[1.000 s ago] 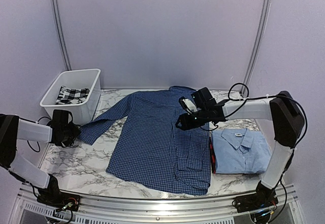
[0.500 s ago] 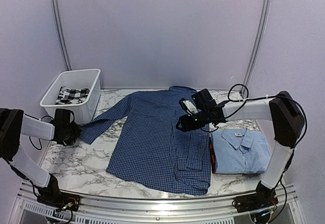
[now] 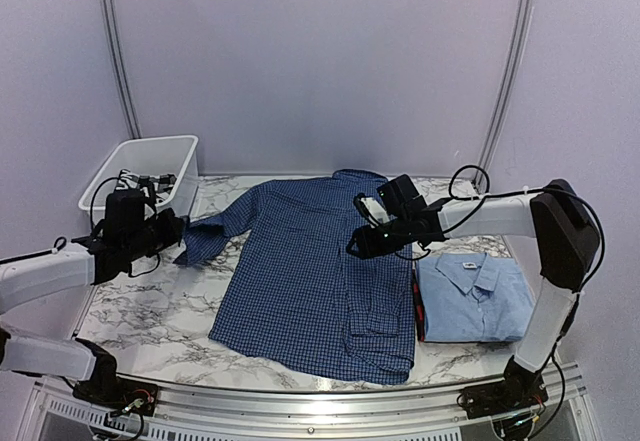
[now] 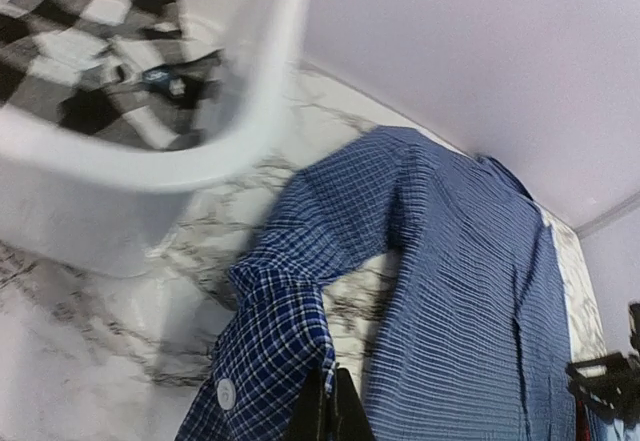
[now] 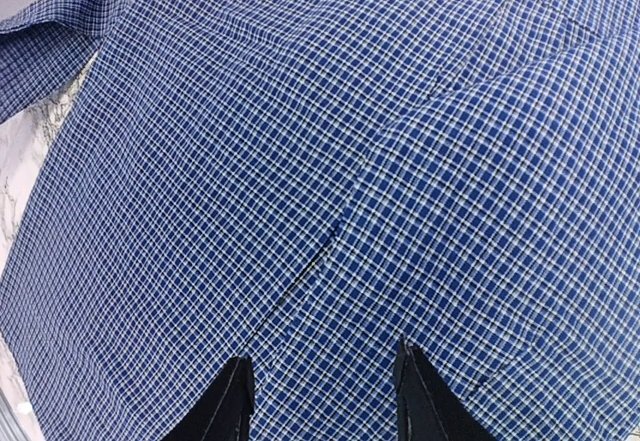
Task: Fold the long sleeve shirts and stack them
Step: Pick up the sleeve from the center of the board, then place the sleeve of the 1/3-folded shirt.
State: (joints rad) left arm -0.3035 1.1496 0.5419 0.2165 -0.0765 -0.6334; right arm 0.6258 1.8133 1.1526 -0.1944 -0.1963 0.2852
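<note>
- Left gripper clamps the cuff of the dark blue check shirt. The sleeve is lifted beside the white plastic bin.
- Right gripper is partly open over the shirt's front; I can't tell if it touches.
- Light blue shirt lies folded on the marble table, just right of it.
- Only the left wrist view shows the cuff button.

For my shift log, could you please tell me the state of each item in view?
dark blue shirt: spread out flat, one cuff lifted.
light blue shirt: folded.
white bin: upright, holding checked cloth.
left gripper: shut on the cuff.
right gripper: open, over the dark blue shirt.
</note>
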